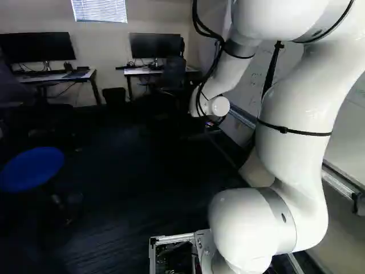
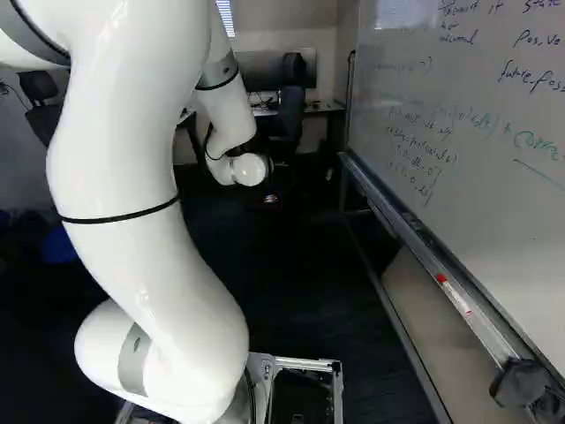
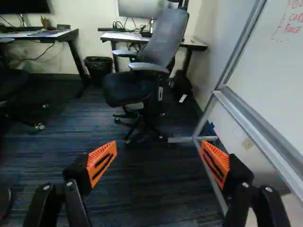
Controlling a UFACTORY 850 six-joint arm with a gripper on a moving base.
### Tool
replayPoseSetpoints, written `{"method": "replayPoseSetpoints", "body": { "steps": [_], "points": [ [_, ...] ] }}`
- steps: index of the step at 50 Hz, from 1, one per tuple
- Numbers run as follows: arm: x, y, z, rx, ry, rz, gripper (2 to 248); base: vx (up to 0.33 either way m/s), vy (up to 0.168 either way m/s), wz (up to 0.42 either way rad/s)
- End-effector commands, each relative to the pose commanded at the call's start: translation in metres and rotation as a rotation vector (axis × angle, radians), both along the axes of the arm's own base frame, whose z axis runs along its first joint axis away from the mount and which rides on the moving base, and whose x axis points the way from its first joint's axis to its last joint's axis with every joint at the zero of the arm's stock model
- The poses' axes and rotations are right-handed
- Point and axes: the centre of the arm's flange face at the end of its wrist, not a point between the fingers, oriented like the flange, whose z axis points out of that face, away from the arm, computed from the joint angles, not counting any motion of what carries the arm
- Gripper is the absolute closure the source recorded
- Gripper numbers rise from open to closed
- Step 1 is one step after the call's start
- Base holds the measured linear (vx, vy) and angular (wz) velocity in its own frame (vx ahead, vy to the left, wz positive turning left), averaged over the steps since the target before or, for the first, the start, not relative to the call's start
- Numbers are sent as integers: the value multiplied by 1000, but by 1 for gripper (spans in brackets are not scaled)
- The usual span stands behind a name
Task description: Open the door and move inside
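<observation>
Presumably we hold our black, orange-padded tool (image 3: 158,147) apart and empty because no door shows, a silver-framed whiteboard (image 2: 494,212) filling the right base view's upper right.

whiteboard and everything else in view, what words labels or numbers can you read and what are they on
"future, pos": handwritten on the whiteboard, right base view
"Pos, Vo": same board, above it, cut off by the view's edge
Other dark, green and red board writing: too blurred to read surely
Marker on the board's rail: too small
White tag by the chair: too small
</observation>
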Motion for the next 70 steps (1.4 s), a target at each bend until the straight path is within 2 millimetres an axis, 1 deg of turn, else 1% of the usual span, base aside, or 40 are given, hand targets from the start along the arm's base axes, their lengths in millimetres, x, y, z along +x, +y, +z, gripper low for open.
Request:
{"method": "replayPoseSetpoints", "body": {
  "steps": [14,70],
  "points": [
    [0,0,0,0,0,0,3,114,21,-4],
    [0,0,0,0,0,0,3,-2,0,-1]
  ]
}}
